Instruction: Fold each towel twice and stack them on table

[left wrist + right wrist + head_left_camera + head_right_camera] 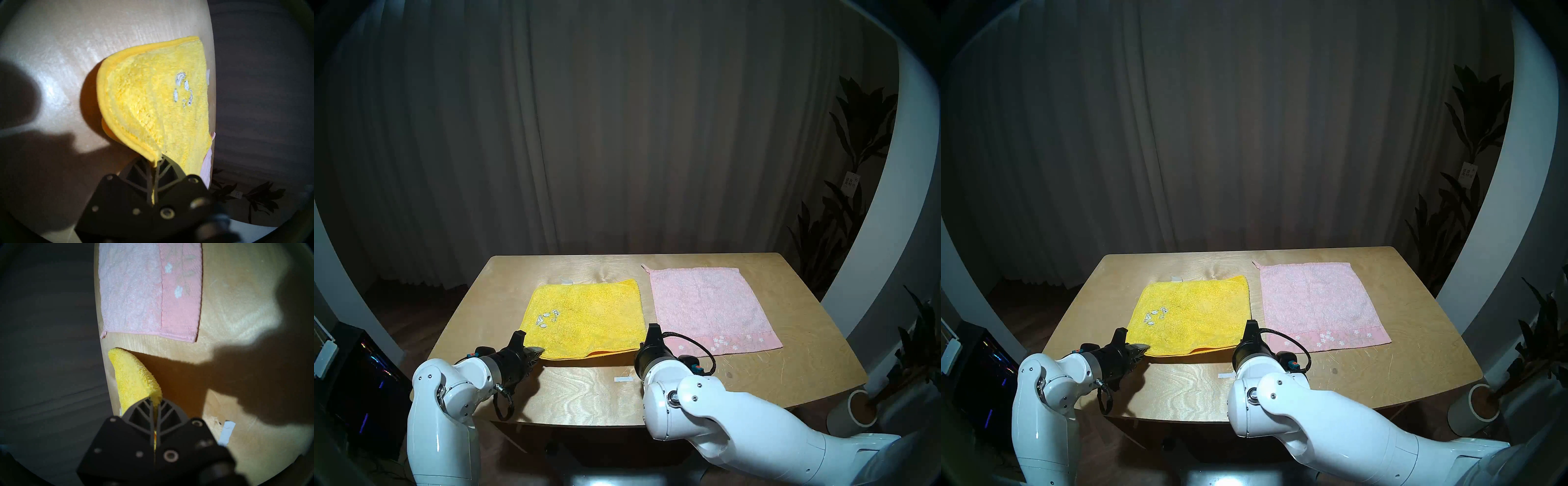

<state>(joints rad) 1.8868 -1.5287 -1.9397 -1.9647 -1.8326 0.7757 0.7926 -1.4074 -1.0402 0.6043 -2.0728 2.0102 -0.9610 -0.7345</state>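
On the table [738, 380], two towels are lying side by side with a narrow strip of bare wood between them, not touching. Nearer the robot's left, the yellow towel [588, 315] is sitting spread out, its white embroidery [547, 318] facing up close to the near left corner. Both arms are holding its near edge. At the near left corner, the left gripper [536, 353] is pinching the hem; the left wrist view is showing the two fingers pressed together with yellow cloth [153, 105] squeezed between them, and the hem curling up off the wood, casting a shadow underneath. At the near right corner, the right gripper [648, 336] is doing the same: the right wrist view is showing its fingers closed tight on a raised peak of yellow terry [134, 378]. Between the two grips, the near edge is sagging slightly, showing an orange underside just above the table.

Nearer the robot's right, the pink towel [707, 302] is lying flat and untouched, its flowered band [731, 342] running along the near edge and its loop [644, 267] sticking out at the far left corner.

A white tape strip [623, 379] is sitting on the wood close to the right wrist. A potted plant [850, 190] is standing beyond the table's right side.
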